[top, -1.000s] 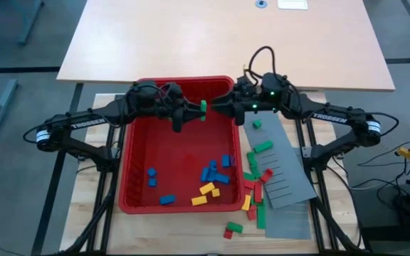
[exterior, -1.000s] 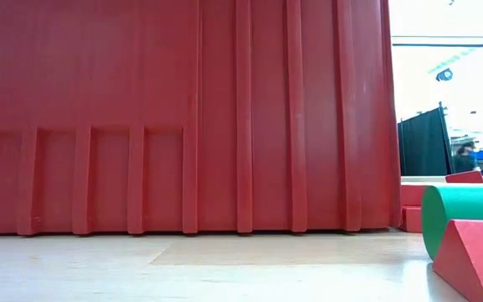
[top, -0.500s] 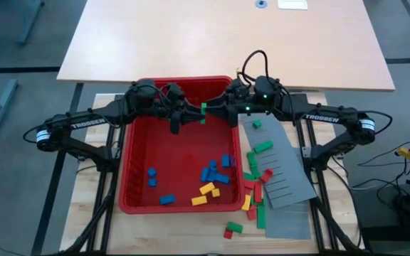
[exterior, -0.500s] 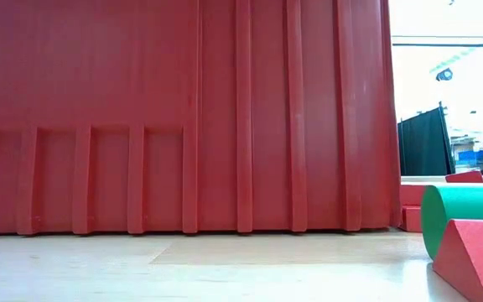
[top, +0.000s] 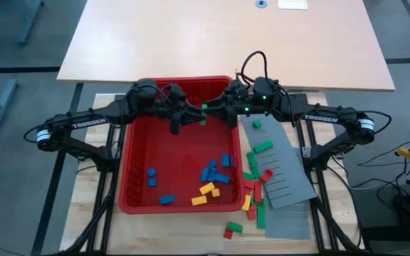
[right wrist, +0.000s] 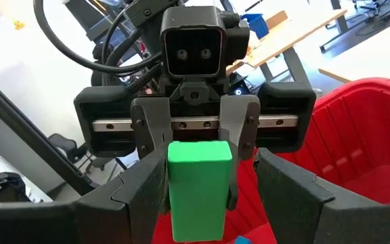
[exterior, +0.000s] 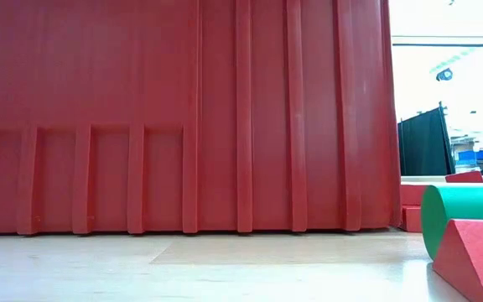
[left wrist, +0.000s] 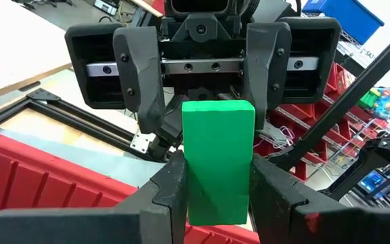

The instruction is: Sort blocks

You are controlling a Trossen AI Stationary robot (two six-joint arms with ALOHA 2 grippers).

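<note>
Two end effectors face to face above red bin's (top: 128, 146) far end: left end effector (left wrist: 217, 191) pinching upright green block (left wrist: 217, 160), long axis vertical; right end effector (right wrist: 207, 177) spread, straddling block's far end, nearer for handover.

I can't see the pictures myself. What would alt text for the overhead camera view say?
Two dark robot arms meet over the far end of a red bin, with a green block between the left gripper and right gripper. Blue and yellow blocks lie in the bin; red and green ones sit beside it on a grey panel.
</note>
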